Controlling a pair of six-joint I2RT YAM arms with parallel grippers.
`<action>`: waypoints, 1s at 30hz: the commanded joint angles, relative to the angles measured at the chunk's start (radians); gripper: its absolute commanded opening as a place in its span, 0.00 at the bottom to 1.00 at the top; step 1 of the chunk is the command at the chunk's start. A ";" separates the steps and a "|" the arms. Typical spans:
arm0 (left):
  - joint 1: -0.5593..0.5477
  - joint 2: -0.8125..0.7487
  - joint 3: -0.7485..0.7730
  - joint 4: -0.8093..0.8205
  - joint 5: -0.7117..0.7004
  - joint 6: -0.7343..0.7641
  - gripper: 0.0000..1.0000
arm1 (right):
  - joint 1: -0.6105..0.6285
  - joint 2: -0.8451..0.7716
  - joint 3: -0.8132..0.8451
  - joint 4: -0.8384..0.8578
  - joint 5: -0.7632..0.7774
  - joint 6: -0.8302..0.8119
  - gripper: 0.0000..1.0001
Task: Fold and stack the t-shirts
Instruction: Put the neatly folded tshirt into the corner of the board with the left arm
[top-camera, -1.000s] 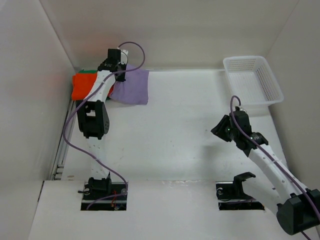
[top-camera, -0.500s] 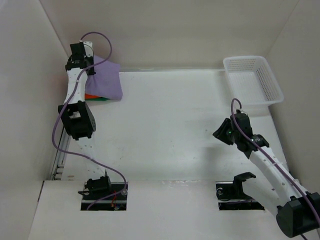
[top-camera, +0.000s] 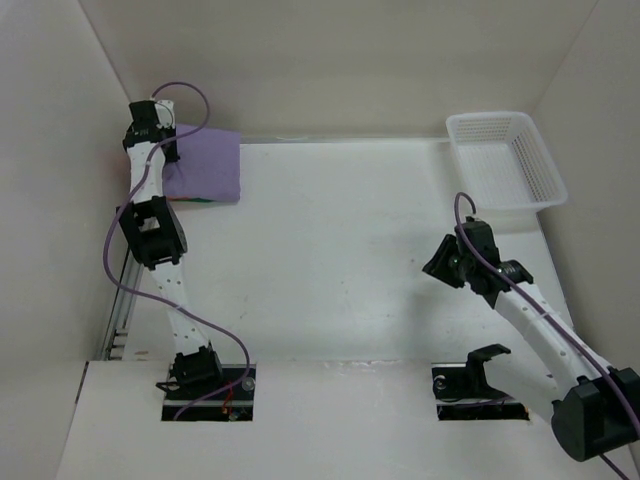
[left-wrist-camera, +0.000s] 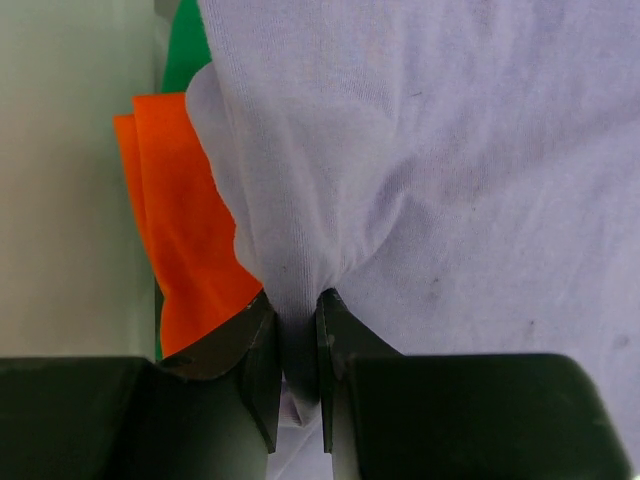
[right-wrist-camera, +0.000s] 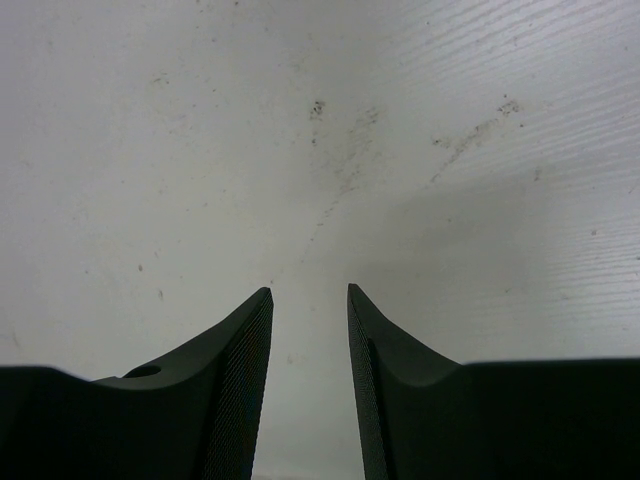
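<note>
A white desk (top-camera: 330, 270) is boxed in by plain white panels: a back wall (top-camera: 340, 60), a left wall (top-camera: 50, 200) and a right wall (top-camera: 600, 120). A white mesh basket (top-camera: 505, 160) sits in the far right corner. Faint dark scuffs (right-wrist-camera: 335, 150) speckle the desk. The light is soft and even.

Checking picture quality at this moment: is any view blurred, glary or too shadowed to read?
Top external: even light, sharp, only a soft shadow on the table beside the right arm. Left wrist: the lavender shirt and orange shirt are bright and clear, the left fingers nearly black. Right wrist: table specks sharp; the right fingers dark, broad soft shadow at right.
</note>
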 joint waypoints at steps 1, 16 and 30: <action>0.025 -0.028 0.101 0.036 0.000 0.042 0.00 | 0.012 0.000 0.052 -0.012 -0.001 -0.010 0.41; 0.079 -0.099 0.083 0.049 0.018 0.103 0.00 | 0.021 0.054 0.068 -0.019 -0.004 -0.015 0.42; 0.085 -0.218 0.093 0.066 0.079 0.107 0.00 | 0.055 0.140 0.101 -0.014 -0.004 -0.026 0.43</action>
